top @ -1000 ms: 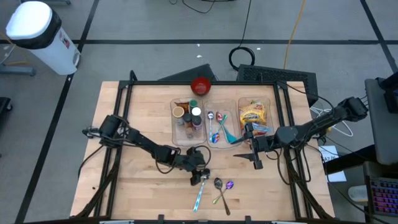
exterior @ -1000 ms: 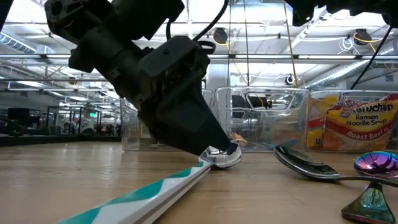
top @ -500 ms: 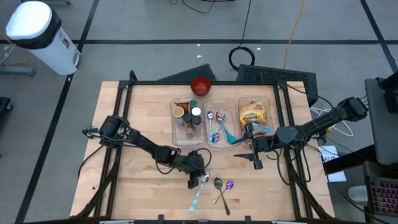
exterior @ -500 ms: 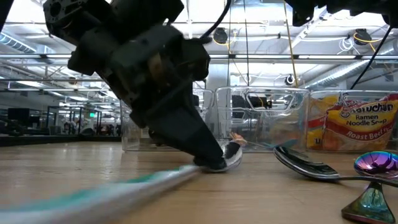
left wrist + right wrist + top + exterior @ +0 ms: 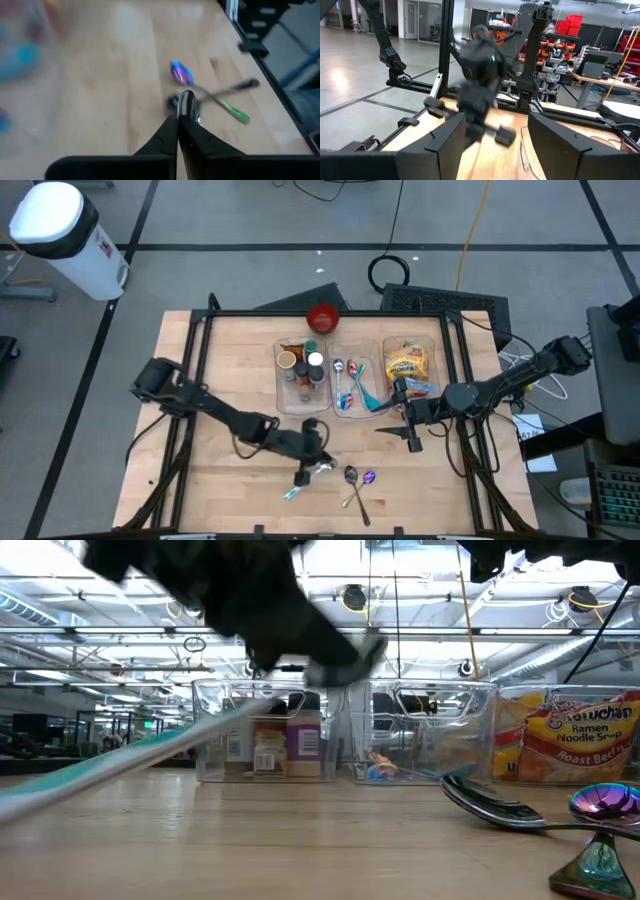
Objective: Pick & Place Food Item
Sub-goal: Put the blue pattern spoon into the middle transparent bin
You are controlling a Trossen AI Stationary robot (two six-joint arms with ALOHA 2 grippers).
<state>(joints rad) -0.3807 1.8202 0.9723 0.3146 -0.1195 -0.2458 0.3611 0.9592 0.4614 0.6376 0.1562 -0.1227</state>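
Observation:
My left gripper (image 5: pixel 318 469) is over the table's near middle, shut on a spoon with a teal-and-white handle (image 5: pixel 292 492). In the low view its bowl (image 5: pixel 347 664) is up high and the handle (image 5: pixel 120 755) slants down from it. A ramen packet (image 5: pixel 410 364) stands in the right clear bin (image 5: pixel 438 380). My right gripper (image 5: pixel 404 420) hangs open in front of that bin, holding nothing. My left gripper pinches the spoon near its bowl between its two fingertips (image 5: pixel 170 134). The shiny bowl (image 5: pixel 187 104) sticks out just past the tips. The fingers slant down toward the table. The spoon is lifted off the wood, and its handle (image 5: pixel 120 755) trails down behind the fingers.
A silver spoon (image 5: pixel 350 474) and a purple spoon with a green handle (image 5: pixel 368 477) lie crossed just right of my left gripper. At mid-table, clear bins hold jars (image 5: pixel 303 375) and utensils (image 5: pixel 355 380). A red bowl (image 5: pixel 322 317) sits behind them.
My left gripper has shut on the teal-handled spoon, risen and rolled. The spoon, which lay flat on the table, is now lifted, bowl up, and its handle has swung toward the table's left. My right arm has kept still.

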